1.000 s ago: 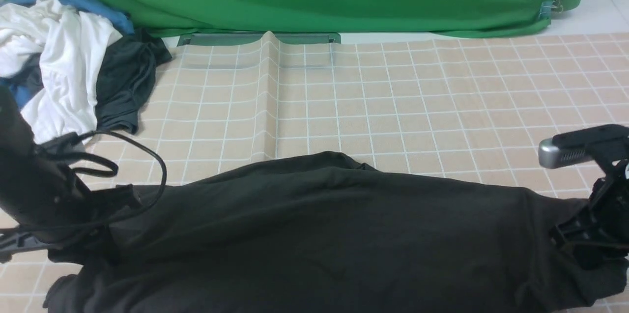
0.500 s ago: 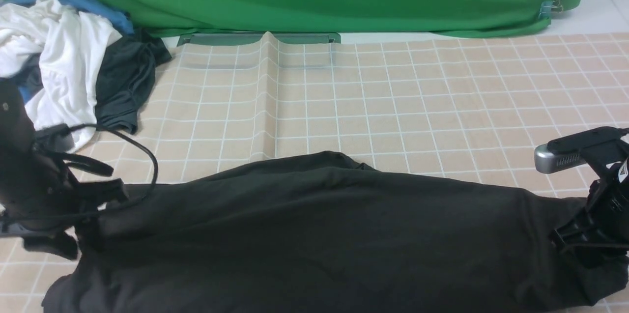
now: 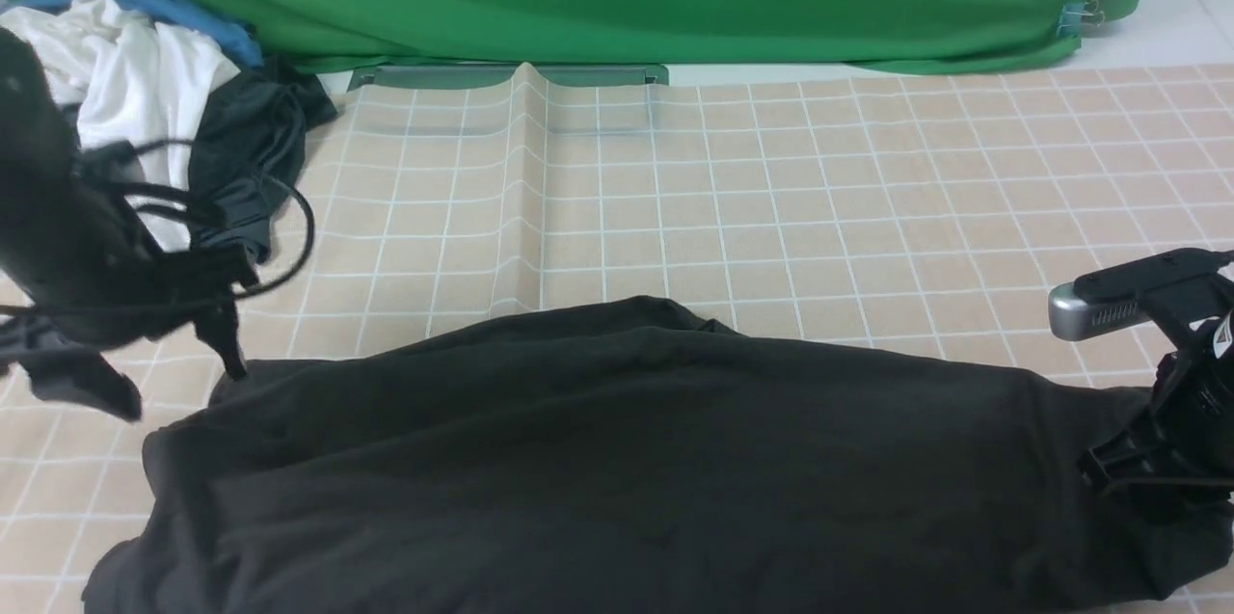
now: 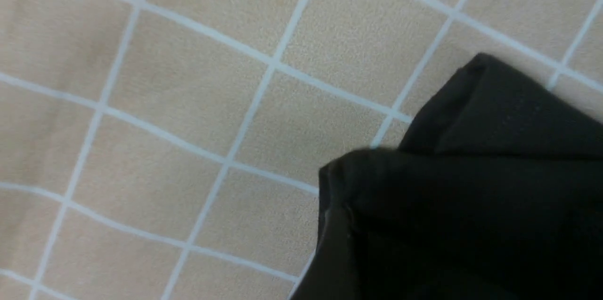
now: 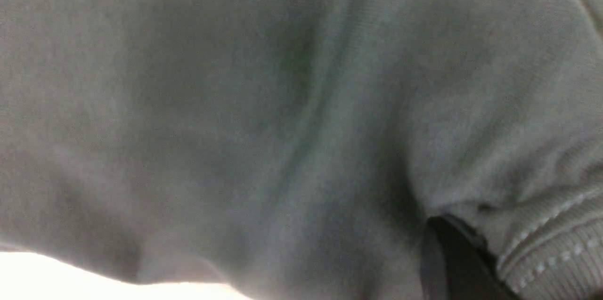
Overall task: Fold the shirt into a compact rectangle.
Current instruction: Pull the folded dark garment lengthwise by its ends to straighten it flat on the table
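Toward eight o'clock the left gripper [image 3: 178, 378] has lifted away, spread and released, from the black shirt [image 3: 627, 469], spanning eight to four o'clock, where the right gripper [image 3: 1123, 498] is down in its folds.

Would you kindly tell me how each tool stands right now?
Left tool: open, holding nothing.
Right tool: down in the folds of the black shirt; whether it is shut on them cannot be told.
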`<act>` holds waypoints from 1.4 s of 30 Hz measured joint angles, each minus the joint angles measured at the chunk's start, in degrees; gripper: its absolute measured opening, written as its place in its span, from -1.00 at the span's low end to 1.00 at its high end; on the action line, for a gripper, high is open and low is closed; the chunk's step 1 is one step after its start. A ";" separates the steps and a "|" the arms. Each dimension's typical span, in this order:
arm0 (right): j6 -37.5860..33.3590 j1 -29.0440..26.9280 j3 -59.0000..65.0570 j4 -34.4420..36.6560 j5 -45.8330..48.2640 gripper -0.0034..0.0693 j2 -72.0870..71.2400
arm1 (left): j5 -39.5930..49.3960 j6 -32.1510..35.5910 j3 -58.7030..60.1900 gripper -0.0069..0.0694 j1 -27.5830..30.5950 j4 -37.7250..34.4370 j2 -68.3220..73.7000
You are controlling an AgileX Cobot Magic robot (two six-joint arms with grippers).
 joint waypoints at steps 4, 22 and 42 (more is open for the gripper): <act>0.00 0.00 0.00 0.00 -0.05 -0.67 0.00 | 0.21 1.00 0.00 0.44 0.00 -2.79 4.43; -0.01 0.00 0.00 -0.05 -0.46 -0.67 0.00 | 2.14 4.37 -7.03 -0.77 0.08 0.35 6.33; 0.00 0.00 0.00 -0.05 -0.46 -0.67 0.00 | 5.22 2.56 -9.99 -0.18 0.13 2.73 7.23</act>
